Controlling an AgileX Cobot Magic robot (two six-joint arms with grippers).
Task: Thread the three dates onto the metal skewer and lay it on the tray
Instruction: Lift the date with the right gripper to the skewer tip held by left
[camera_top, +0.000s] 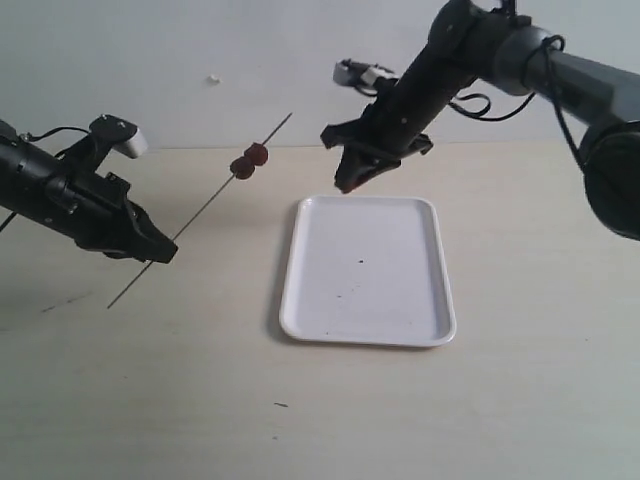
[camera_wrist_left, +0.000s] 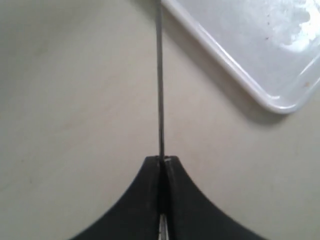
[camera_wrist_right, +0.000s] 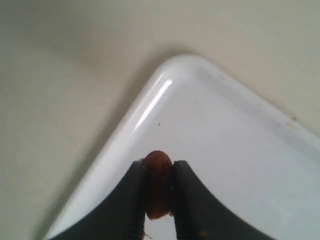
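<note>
- Left end effector (camera_top: 158, 248) clenched on the metal skewer (camera_top: 205, 212) near its lower end. The rod slants up over the left side of the table (camera_top: 520, 400) toward the far edge.
- Two dates (camera_top: 249, 161), touching, sit threaded on the skewer's upper part.
- Right end effector (camera_top: 346, 184) grasps the third date (camera_wrist_right: 158, 182) just above the far-left corner of the tray (camera_top: 400, 290), which lies flat mid-table.

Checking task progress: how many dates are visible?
3. Two dates are threaded on the metal skewer held by the left gripper; the third date is pinched in the right gripper at a corner of the tray.
</note>
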